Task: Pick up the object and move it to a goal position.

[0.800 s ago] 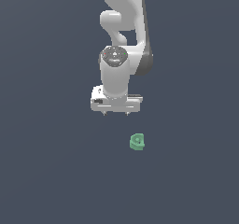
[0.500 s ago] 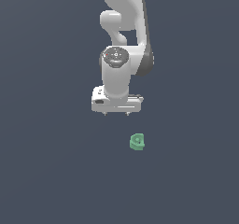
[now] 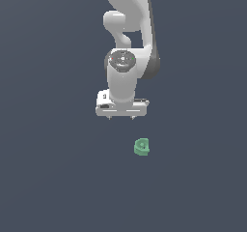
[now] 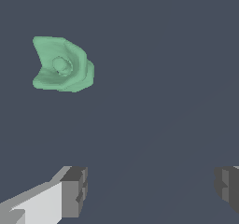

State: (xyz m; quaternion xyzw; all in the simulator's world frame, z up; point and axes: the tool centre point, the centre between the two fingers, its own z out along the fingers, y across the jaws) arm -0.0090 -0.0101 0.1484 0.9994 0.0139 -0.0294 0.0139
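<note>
Exterior view: arm upright, block off to one side

White Panda arm (image 3: pixel 128 42) points straight down, gripper (image 3: pixel 121 117) with jaws spread wide, nothing between. The object (image 3: pixel 141 147), a chunky light-green block with a round hollow, lies on the flat dark-grey floor (image 3: pixel 48 178), apart from the jaws, toward the exterior view's right.

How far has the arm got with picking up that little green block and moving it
Nothing looks finished yet. The green block lies on the surface, apart from the gripper, which hangs open and empty above it, off toward the exterior view's left. In the wrist view the block sits off to one side of the fingertips, not between them. Lining up, descending, grasping, lifting and carrying all remain; no goal marker is visible.
</note>
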